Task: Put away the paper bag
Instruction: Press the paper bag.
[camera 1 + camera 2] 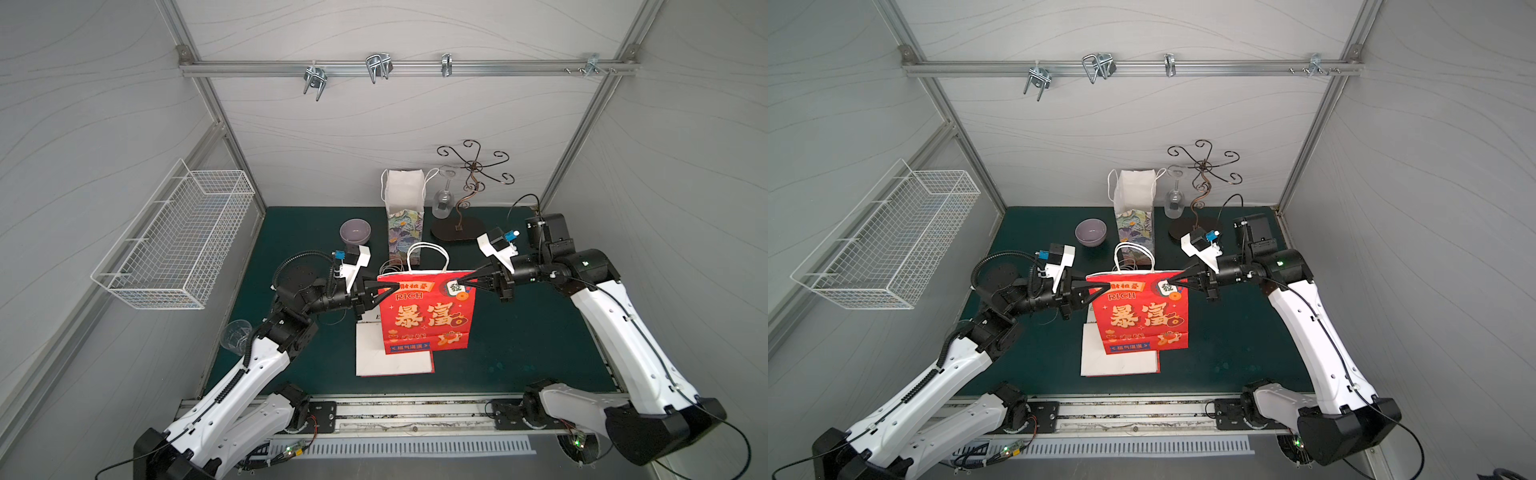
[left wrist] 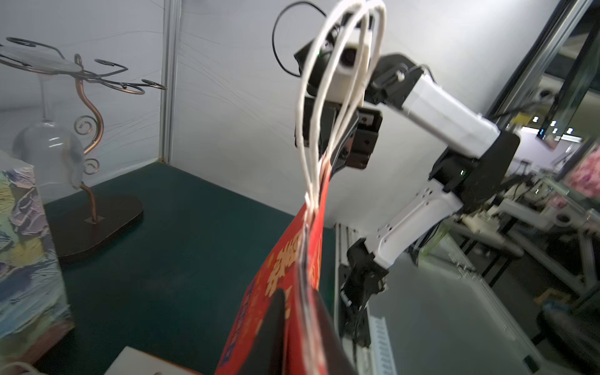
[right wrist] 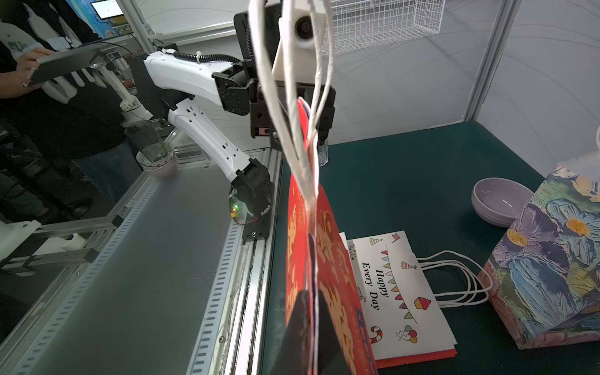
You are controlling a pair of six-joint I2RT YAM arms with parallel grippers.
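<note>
Both arms reach inward, left claw [image 1: 392, 287] and right claw [image 1: 459, 284] clamped on flat red paper bag's [image 1: 428, 320] top corners; bag hangs upright.

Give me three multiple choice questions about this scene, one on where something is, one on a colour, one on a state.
1. The white bag lies:
A. flat under the red bag
B. in the basket
C. on a hook

2. The bowl is:
A. green
B. purple
C. black

3. The red bag is:
A. lying folded
B. hanging from a hook
C. held upright by both grippers

Answers: 1 A, it shows beneath the red bag on the mat. 2 B, pale purple in both top views. 3 C, the left gripper and right gripper pinch its top corners.
</note>
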